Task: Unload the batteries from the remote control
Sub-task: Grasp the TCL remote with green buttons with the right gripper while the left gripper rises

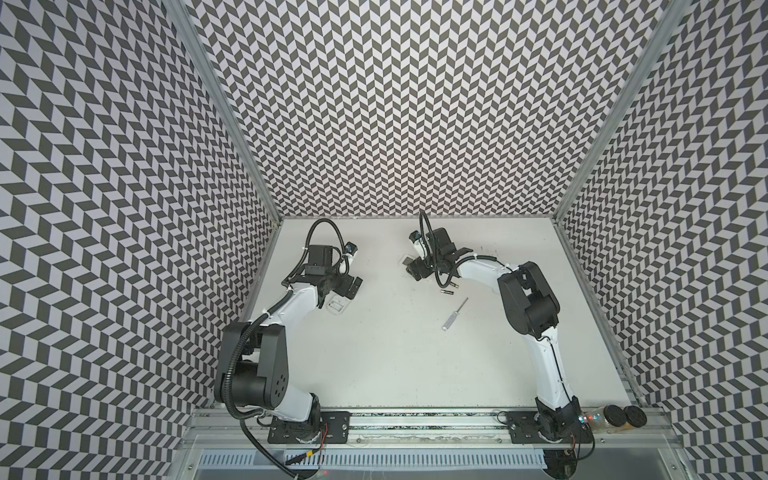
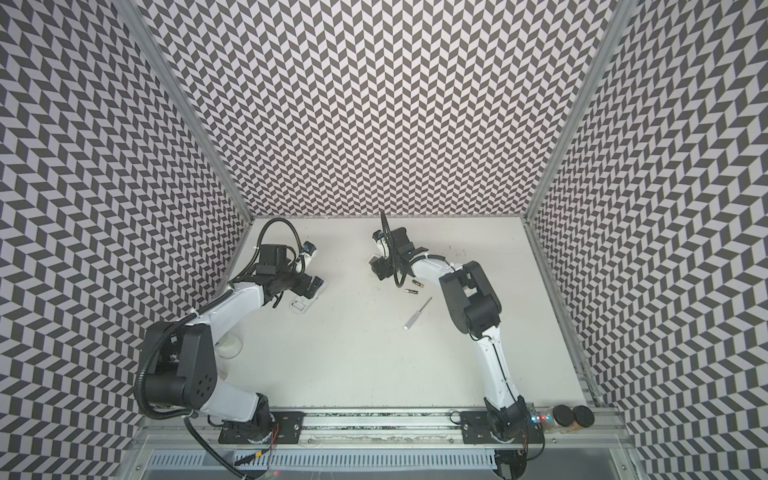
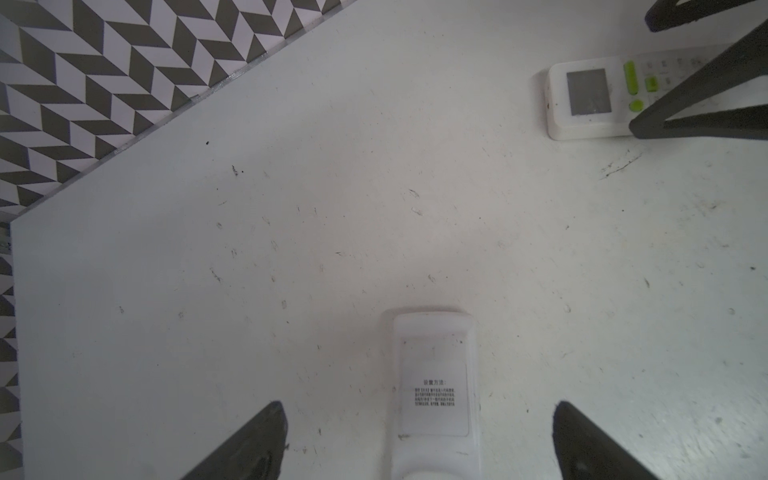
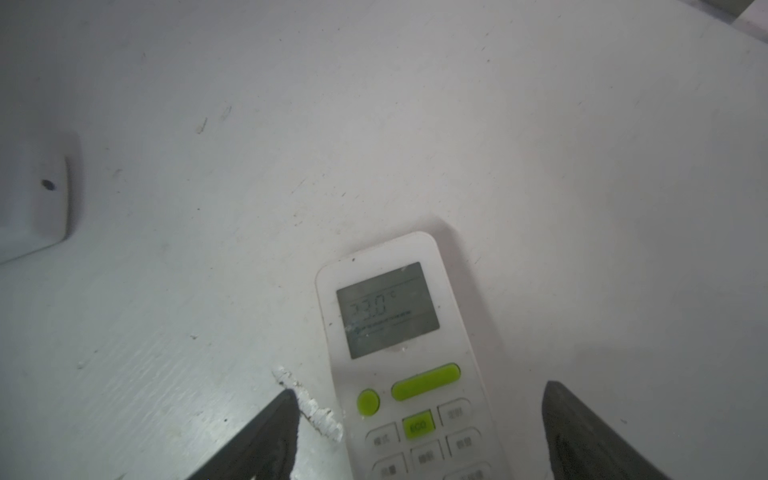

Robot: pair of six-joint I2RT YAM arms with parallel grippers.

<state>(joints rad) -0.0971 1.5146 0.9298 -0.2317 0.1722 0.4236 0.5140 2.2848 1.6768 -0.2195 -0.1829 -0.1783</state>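
Chevron-patterned walls (image 1: 415, 104), scuffed white table (image 1: 395, 374)

Lab cell: chevron walls (image 1: 415, 104), aluminium rail (image 1: 415, 430)

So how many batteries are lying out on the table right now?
2. One battery lies on the table beside the right arm; the second battery lies just beside it, nearer the screwdriver. Others may be hidden under the arms.
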